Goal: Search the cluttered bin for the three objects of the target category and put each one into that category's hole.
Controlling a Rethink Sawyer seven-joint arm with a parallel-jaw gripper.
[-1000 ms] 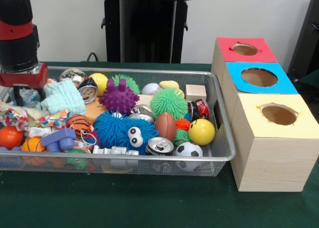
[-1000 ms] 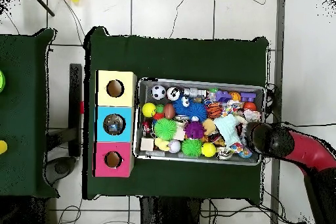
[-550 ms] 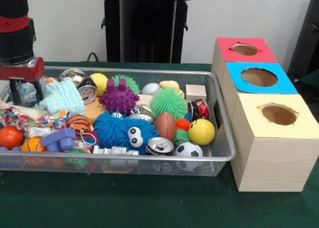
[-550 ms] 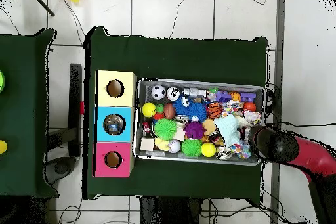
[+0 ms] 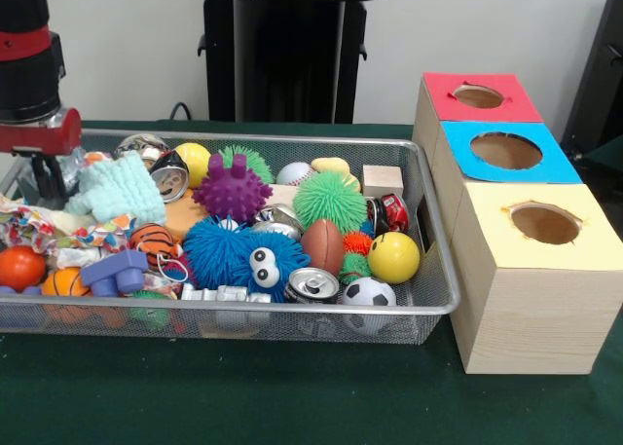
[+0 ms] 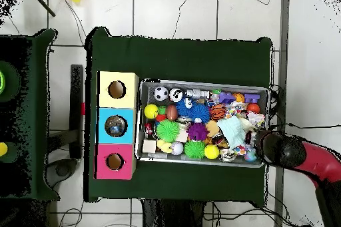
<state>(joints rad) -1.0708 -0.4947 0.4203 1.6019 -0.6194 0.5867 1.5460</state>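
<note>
Front view: arm over bin corner, beside teal cloth.

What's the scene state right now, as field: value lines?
bin: wire mesh tray, packed with toys
boxes: red, blue, yellow, in a row beside the bin, each with a top hole
hand: over the bin's end farthest from the boxes, open or shut unclear
near hand: mint cloth
near boxes: yellow ball, soccer ball
</note>
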